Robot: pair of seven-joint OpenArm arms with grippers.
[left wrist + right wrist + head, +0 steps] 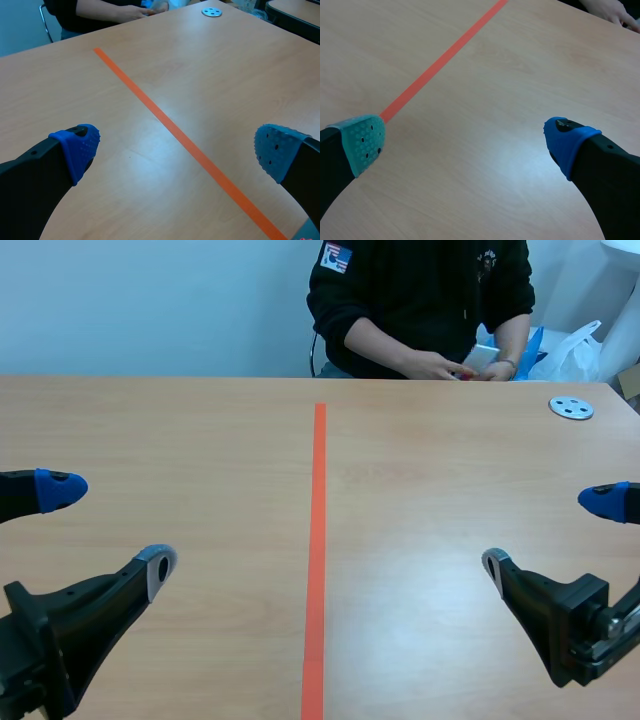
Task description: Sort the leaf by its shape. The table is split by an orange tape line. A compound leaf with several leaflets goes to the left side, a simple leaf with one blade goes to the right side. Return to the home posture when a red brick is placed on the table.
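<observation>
No leaf and no red brick lie on the table in any view. My left gripper [108, 528] hangs open low at the left of the wooden table, nothing between its fingers; in its own wrist view the left gripper [177, 147] has bare wood and the orange tape line [170, 129] ahead. My right gripper [552, 532] stands open low at the right, holding nothing; its wrist view shows the right gripper [462, 140] over bare wood, with the tape line [440, 62] ahead of one finger. The tape line [317, 550] runs down the table's middle.
A person [420, 300] in a dark top sits across the table, hands [455, 367] at the far edge holding something small. A round metal disc [571, 407] with holes lies at the far right. White bags [575, 350] stand behind the table.
</observation>
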